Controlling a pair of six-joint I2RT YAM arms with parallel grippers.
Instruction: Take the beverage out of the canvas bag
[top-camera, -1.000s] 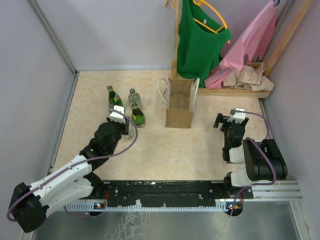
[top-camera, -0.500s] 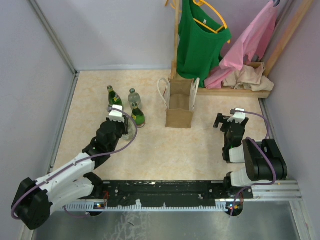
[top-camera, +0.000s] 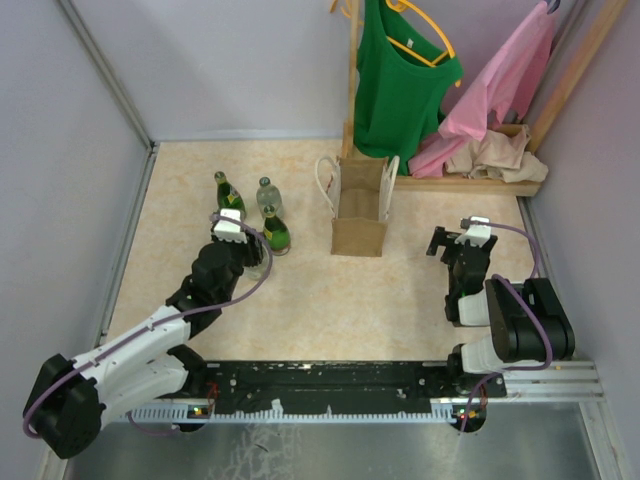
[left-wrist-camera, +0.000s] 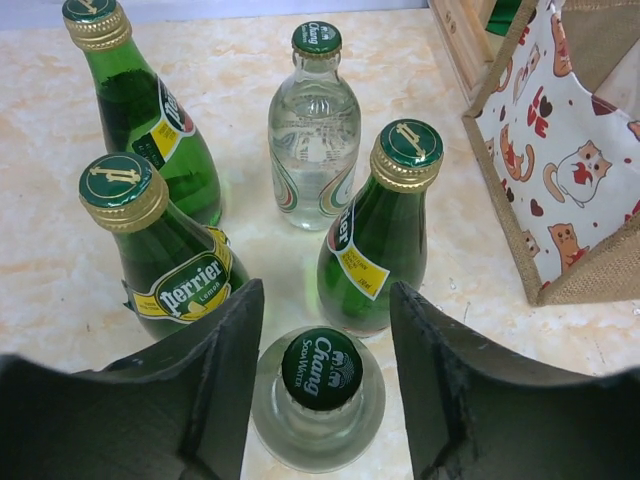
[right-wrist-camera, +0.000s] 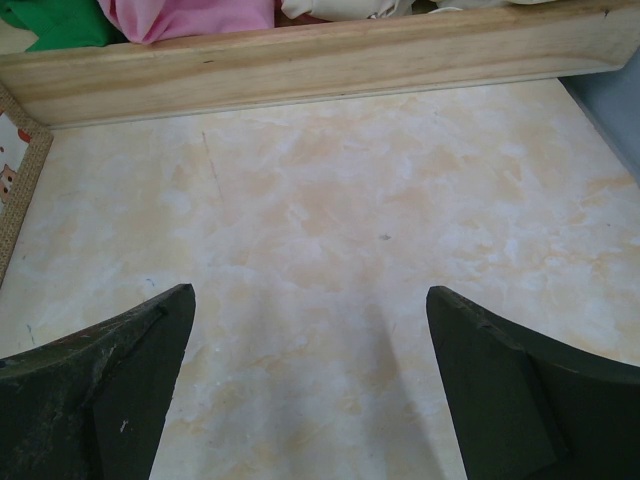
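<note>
The canvas bag (top-camera: 360, 215) stands upright mid-table, tan with white handles; its cat-print side shows in the left wrist view (left-wrist-camera: 590, 150). Its inside is visible from above. Several bottles stand left of it. My left gripper (top-camera: 248, 258) is open, its fingers either side of a clear Chang soda water bottle (left-wrist-camera: 318, 385) that stands on the table; in the wrist view the gripper (left-wrist-camera: 325, 290) is above the cap. Green Perrier bottles (left-wrist-camera: 385, 230) (left-wrist-camera: 170, 260) (left-wrist-camera: 140, 110) and a second clear Chang bottle (left-wrist-camera: 314, 130) stand just beyond. My right gripper (top-camera: 455, 242) is open and empty over bare table (right-wrist-camera: 310, 295).
A wooden clothes rack base (top-camera: 470, 183) with a green shirt (top-camera: 400, 85) and pink garment (top-camera: 500, 90) stands behind the bag; its wooden rail (right-wrist-camera: 300, 70) lies ahead of the right gripper. Walls close in left, back and right.
My left gripper has opened wider over the clear bottle. The right arm has not moved.
</note>
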